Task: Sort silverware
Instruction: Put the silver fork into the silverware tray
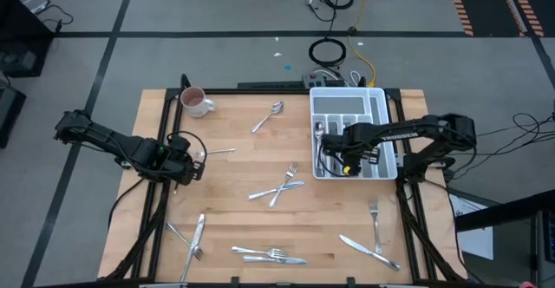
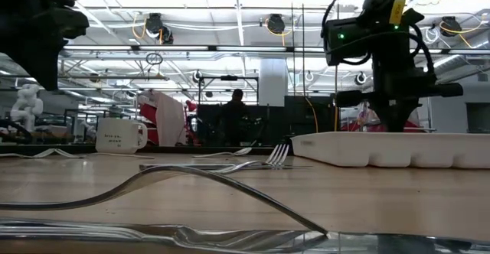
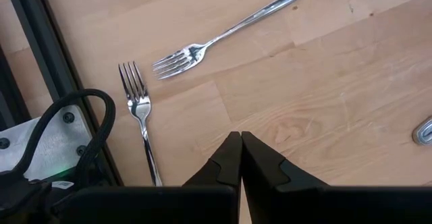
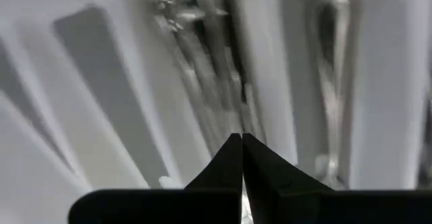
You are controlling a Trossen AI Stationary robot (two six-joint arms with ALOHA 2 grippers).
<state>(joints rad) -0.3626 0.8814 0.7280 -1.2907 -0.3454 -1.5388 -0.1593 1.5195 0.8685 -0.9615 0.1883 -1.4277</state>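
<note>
- Slim shiny metal silverware (image 1: pixel 279 186) lies scattered on your wooden table (image 1: pixel 234 219); a few pieces already sit in the white compartmented tray (image 1: pixel 379 106).
- Right gripper (image 1: pixel 348 168) hangs over the tray's near end, fingers pinched together, holding a piece of silverware, just before letting it go.
- Left gripper (image 1: pixel 195 172), fingers together and empty, waits at the table's left edge.

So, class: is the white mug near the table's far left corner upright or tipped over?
Upright. The white ceramic mug shows its round pink opening from above, and stands on its base in the low view.

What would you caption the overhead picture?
Right claw shut over the white tray; forks, knives and spoons scattered across the wooden table.
</note>
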